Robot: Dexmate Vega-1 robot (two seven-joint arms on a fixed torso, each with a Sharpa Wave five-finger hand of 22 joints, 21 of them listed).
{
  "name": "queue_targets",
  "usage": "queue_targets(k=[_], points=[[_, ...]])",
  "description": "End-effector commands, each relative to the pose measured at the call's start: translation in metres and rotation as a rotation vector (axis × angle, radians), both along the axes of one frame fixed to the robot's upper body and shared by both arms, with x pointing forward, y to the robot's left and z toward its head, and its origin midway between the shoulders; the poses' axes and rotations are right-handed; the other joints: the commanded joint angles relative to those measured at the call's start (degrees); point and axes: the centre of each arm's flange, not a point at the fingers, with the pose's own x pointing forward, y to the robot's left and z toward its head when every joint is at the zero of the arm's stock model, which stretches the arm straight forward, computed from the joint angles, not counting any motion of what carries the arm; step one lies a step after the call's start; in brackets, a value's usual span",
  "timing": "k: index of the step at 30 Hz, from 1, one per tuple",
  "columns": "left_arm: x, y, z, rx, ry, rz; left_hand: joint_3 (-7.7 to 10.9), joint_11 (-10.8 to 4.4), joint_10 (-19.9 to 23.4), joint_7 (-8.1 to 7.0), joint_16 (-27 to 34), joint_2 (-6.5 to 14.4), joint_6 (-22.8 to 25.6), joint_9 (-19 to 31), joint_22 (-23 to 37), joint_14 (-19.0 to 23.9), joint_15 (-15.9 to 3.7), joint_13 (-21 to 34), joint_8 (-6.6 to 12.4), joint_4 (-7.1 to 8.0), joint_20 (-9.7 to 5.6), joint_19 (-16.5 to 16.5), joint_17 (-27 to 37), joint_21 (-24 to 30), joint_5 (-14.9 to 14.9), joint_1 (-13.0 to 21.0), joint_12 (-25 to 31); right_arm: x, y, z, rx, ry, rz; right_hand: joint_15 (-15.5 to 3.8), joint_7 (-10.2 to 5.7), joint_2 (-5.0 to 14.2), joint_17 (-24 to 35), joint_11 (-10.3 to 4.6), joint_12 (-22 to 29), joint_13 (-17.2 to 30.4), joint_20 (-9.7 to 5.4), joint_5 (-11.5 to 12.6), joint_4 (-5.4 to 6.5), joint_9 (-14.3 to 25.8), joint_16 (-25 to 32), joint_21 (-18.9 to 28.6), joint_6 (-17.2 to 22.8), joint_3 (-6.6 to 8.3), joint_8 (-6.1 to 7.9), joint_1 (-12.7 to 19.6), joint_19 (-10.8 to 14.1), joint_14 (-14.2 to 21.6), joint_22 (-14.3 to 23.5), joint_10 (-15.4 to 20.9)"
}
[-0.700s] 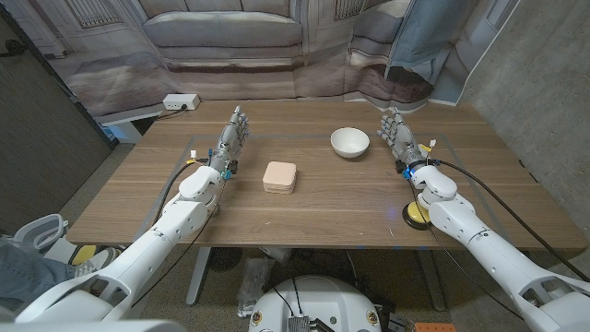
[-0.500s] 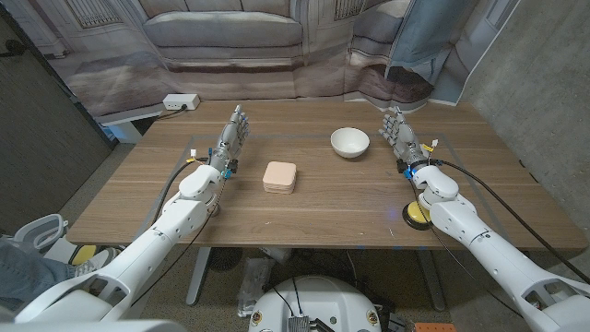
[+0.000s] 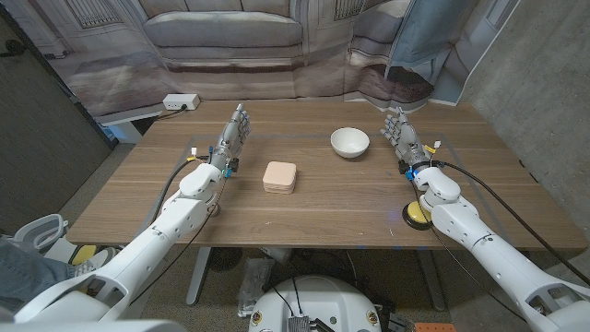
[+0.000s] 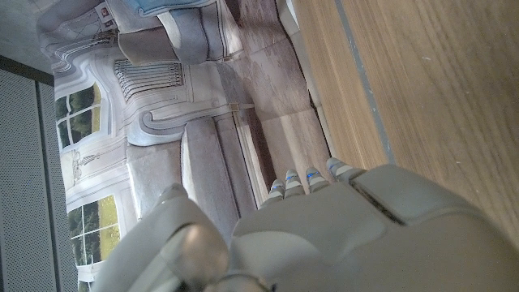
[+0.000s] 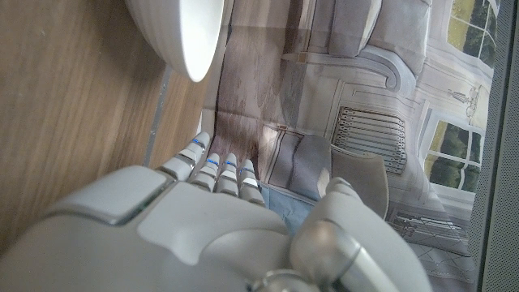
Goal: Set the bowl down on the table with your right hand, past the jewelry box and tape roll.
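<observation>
The white bowl (image 3: 350, 142) rests on the table (image 3: 350, 207) toward its far edge, near the empty, open-fingered right hand (image 3: 402, 136). It appears rigid, smooth, likely breakable; the rim suits a grip. The right wrist view shows its underside (image 5: 180, 32); the head view adds the box (image 3: 279, 176) and the open left hand (image 3: 232, 140).

This looks like a robotics lab staged as a living room: behind the wooden table (image 3: 304, 198) hangs a printed backdrop (image 3: 230, 37) of a sofa, paneled walls and windows, which wrinkles and ends at a bare concrete wall (image 3: 544, 83). A power strip (image 3: 181, 101) lies at the table's far corner, and cables run along both robot arms.
</observation>
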Motion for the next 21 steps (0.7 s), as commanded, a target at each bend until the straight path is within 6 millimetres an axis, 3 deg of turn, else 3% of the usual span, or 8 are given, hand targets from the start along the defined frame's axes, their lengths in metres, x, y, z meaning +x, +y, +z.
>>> queue_targets(k=[1,21], points=[[-0.009,-0.001,0.003,0.016,-0.002,0.006,0.13,0.13,0.11,0.36,0.30,0.00,-0.08,0.22,0.17,0.04,0.29,0.24,0.50,-0.38,-4.13,-0.09,0.21,0.27,0.40,0.84,0.34,-0.005,-0.003,0.003,-0.014,-0.028,0.010,0.20,0.01,0.19,0.27,0.20,0.30,0.11,-1.48,0.22,-0.30,0.21,0.36,0.13,0.54,0.15,0.24,0.80,0.50,0.44,0.29,0.24],[-0.004,-0.005,0.007,0.031,0.006,-0.019,0.04,0.24,0.38,0.44,0.36,0.17,0.16,0.22,0.17,0.19,0.30,0.24,0.57,-0.66,-3.50,-0.20,0.20,0.29,0.56,1.31,0.45,-0.017,0.001,0.009,-0.070,-0.082,0.015,-0.06,-0.51,0.49,0.30,-0.20,0.48,0.11,-1.54,0.11,-0.89,0.22,0.38,-0.08,1.17,0.27,0.20,1.61,1.39,1.49,0.35,1.47]])
